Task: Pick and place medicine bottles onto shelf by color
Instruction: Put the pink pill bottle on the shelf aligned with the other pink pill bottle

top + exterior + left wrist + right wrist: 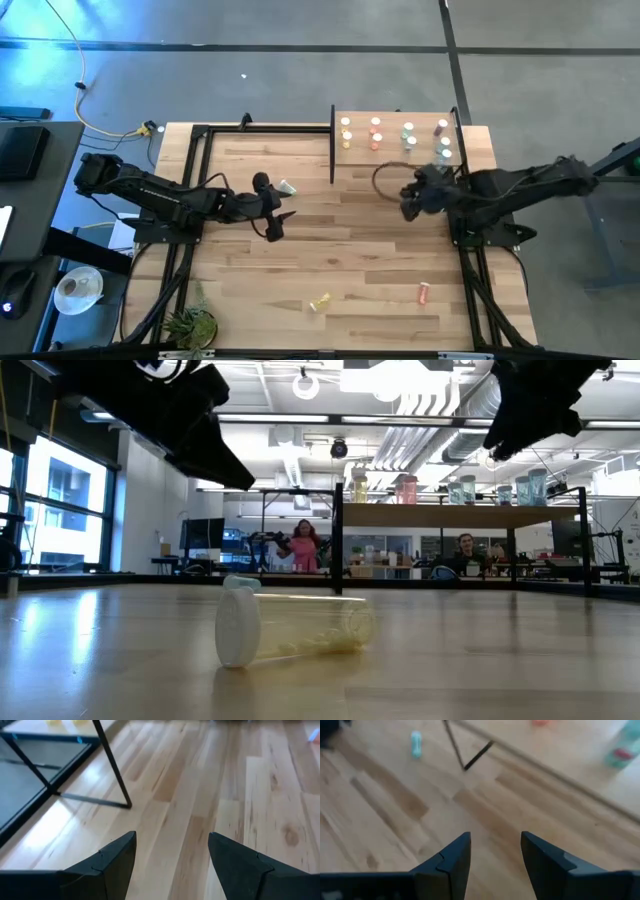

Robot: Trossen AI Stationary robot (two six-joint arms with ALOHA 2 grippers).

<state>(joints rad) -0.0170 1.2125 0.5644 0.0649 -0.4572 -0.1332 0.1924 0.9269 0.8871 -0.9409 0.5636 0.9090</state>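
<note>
Left gripper (277, 222) open, empty — a bottle (287, 187) lies just beyond it. Right gripper (409, 200) open, empty, just before the shelf (392, 150), which bears nine sorted bottles. Judged between picks: yellow bottle (320, 302) and pink bottle (423, 292) lie well in front of both. Next move calls for descending over one.

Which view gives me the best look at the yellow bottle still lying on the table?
The low view: the yellow bottle lies on its side close up, white cap facing the camera. The high view shows it only as a tiny speck near the front edge. Neither wrist view shows it.
</note>
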